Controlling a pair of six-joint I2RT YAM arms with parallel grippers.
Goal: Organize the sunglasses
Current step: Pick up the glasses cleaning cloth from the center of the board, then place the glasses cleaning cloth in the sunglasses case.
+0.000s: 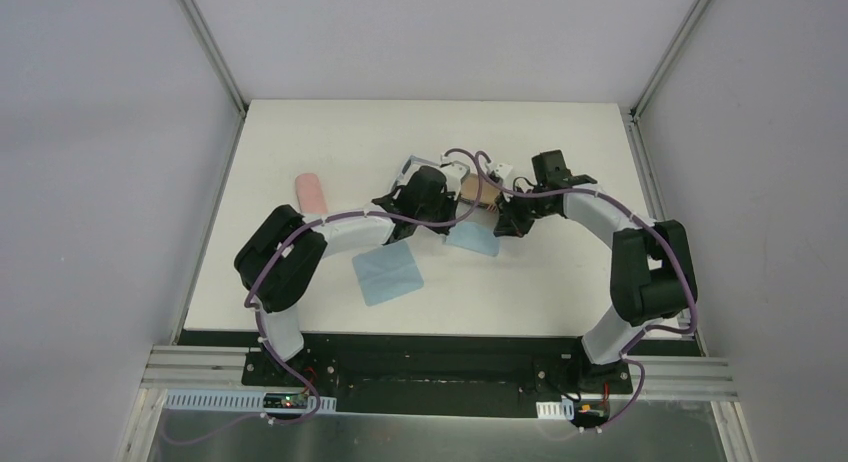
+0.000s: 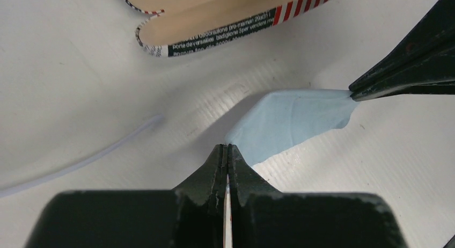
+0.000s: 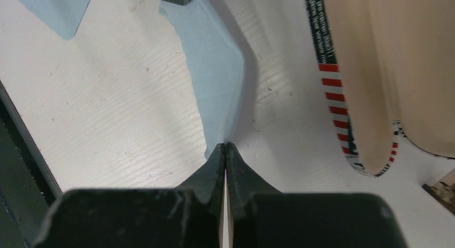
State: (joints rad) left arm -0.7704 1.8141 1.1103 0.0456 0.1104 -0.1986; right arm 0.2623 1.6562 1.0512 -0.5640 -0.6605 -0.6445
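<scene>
Both grippers pinch opposite corners of one light blue cloth held up off the table. My left gripper is shut on its near corner, and the cloth stretches to my right gripper's fingers. My right gripper is shut on the other corner of the cloth. In the top view the left gripper and right gripper nearly meet. A thin pale translucent temple of the whitish sunglasses lies left of the cloth. A brown mottled bit shows at the frame edge; the brown pair is otherwise hidden.
The open black-and-white lettered case with a tan inside lies just behind the cloth. A second blue cloth lies flat at the front left. The pink case is at the far left.
</scene>
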